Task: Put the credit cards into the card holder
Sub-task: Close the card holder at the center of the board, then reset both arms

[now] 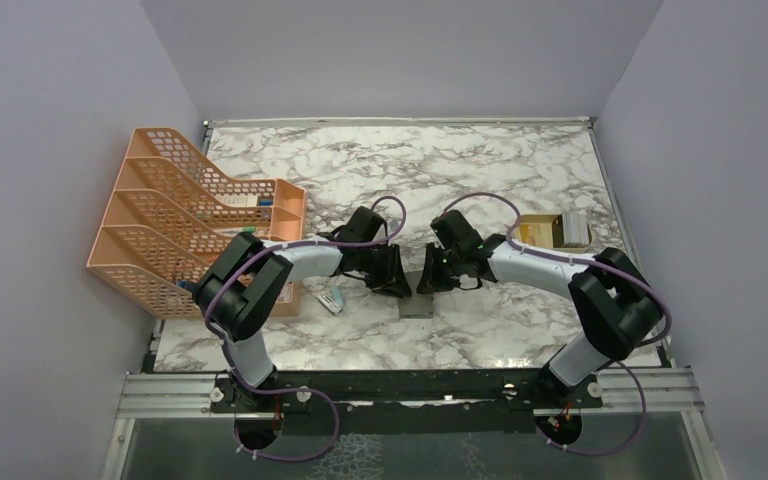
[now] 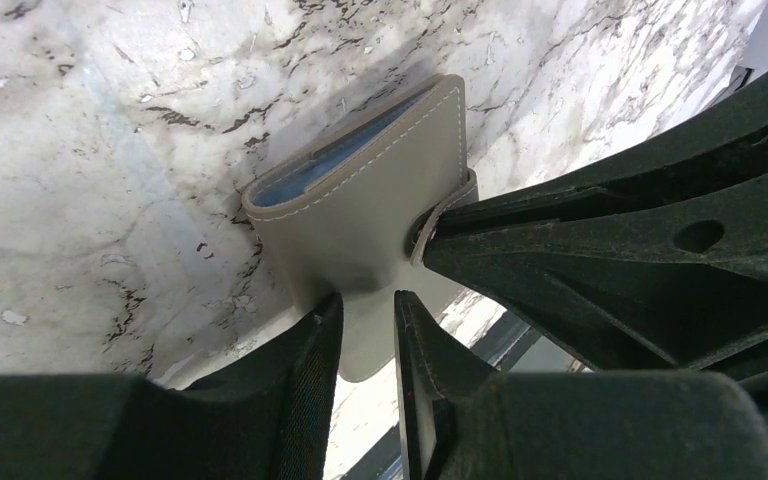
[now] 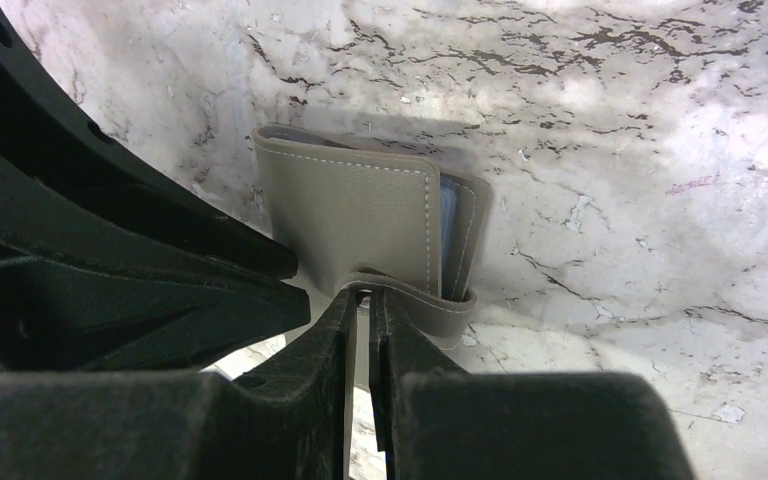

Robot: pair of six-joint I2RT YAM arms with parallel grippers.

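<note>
The card holder (image 2: 360,215) is a grey folded wallet with a blue inside edge, lying at the table's middle (image 1: 417,301). It also shows in the right wrist view (image 3: 360,215). My left gripper (image 2: 365,330) has its fingers close together with the wallet's lower cover between them. My right gripper (image 3: 362,300) is shut on the wallet's snap tab (image 3: 430,305). Both grippers meet tip to tip over the wallet (image 1: 415,275). No tan-gold credit card shows clearly. A small pale card-like item (image 1: 332,299) lies left of the wallet.
An orange mesh file rack (image 1: 185,215) stands at the left, close to my left arm. A shallow tan tray (image 1: 535,233) with a pale stack in it sits at the right behind my right arm. The table's near edge runs well below the wallet, with clear marble between.
</note>
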